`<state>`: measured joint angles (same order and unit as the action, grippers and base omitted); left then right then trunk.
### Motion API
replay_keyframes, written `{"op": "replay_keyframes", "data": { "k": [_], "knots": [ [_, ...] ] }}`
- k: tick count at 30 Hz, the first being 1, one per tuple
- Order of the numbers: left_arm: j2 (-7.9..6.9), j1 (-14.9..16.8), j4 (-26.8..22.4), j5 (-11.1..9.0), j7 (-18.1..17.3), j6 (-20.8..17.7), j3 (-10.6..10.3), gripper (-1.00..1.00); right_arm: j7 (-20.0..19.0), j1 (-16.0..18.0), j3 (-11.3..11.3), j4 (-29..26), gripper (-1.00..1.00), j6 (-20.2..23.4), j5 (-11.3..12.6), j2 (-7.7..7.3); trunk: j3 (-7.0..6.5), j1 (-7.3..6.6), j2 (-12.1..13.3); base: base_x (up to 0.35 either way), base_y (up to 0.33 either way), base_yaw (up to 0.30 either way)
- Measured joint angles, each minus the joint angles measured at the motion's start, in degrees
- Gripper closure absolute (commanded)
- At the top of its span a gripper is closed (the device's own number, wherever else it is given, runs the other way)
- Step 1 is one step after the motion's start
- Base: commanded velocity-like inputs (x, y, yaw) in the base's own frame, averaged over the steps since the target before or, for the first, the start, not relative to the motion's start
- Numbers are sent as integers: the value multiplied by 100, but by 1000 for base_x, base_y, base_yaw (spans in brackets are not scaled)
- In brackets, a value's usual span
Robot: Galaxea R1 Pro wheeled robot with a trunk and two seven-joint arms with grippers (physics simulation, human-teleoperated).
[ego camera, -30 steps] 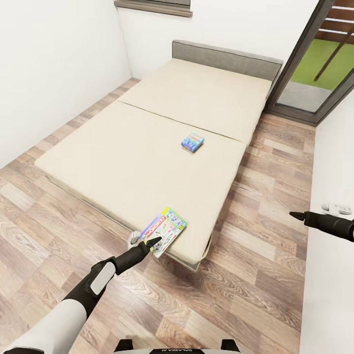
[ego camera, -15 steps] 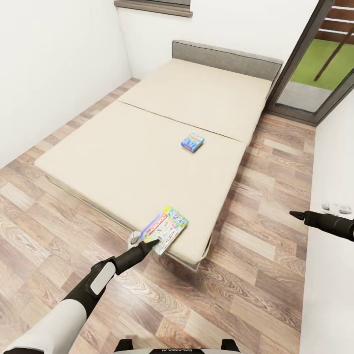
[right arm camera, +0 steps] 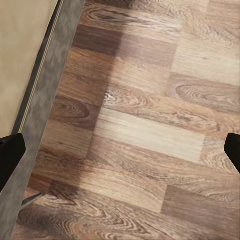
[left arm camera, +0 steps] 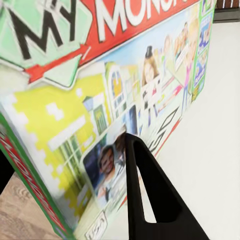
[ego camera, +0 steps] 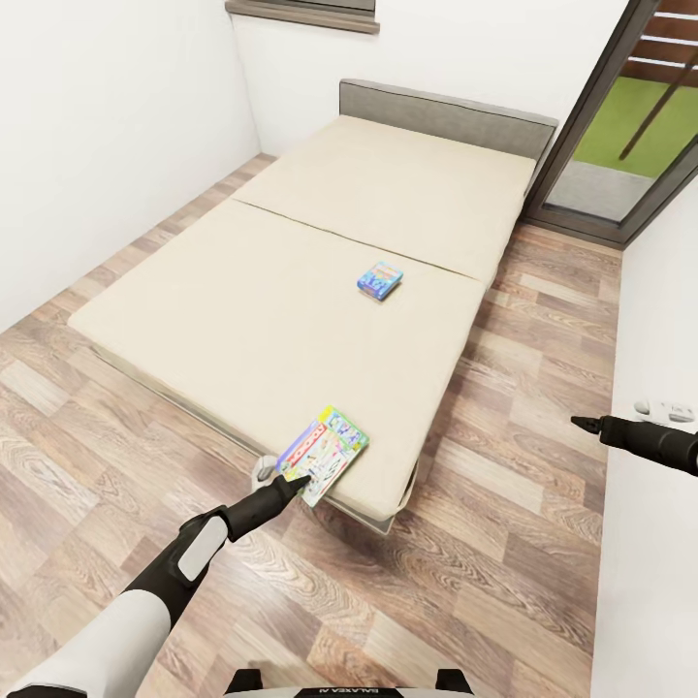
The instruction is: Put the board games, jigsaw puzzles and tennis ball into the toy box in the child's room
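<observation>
The head camera looks forward and steeply down from high up over the bed (ego camera: 291, 291) and the wooden floor (ego camera: 504, 543), far enough off to take in the whole mattress up to the grey headboard (ego camera: 446, 114). The left wrist camera sits very close to the Monopoly board game (left arm camera: 100, 100) at the bed's near edge, looking along one dark finger (left arm camera: 150, 200) across its printed lid; the head view shares this box (ego camera: 323, 453). The right wrist camera faces down at the floor (right arm camera: 145, 130) beside the bed's edge (right arm camera: 25, 65), ground that the head view also covers.
</observation>
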<state>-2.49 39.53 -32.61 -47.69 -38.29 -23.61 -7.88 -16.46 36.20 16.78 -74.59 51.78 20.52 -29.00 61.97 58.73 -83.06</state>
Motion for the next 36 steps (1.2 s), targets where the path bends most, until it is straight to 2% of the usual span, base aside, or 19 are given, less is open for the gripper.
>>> {"op": "replay_keyframes", "data": {
  "k": [8,9,10,11,15,36],
  "knots": [
    [0,0,-1,-4,0,1,0,100,0,1,0,0,-100,0,0,0,0,0,0,0,0,0],
    [-5,-240,-564,47,-334,-10,-30,100,-14,-200,-6,-50,-100,-6,11,11,1,1,0,0,0,0],
    [-5,-275,-727,-55,-365,-29,0,100,-15,-229,-7,-61,-100,-6,19,16,0,0,0,0,0,0],
    [-4,-305,-791,15,-363,-16,-16,100,-16,-245,-7,-68,-100,-7,20,20,0,0,0,0,0,0],
    [-2,-388,-958,6,-355,-28,-19,100,-17,-285,-8,-85,-100,-8,23,31,0,0,0,0,0,0],
    [21,-540,-1077,1,-348,-56,-18,100,-28,-324,-9,-108,-100,-9,30,24,0,0,0,0,0,0]
  ]
}}
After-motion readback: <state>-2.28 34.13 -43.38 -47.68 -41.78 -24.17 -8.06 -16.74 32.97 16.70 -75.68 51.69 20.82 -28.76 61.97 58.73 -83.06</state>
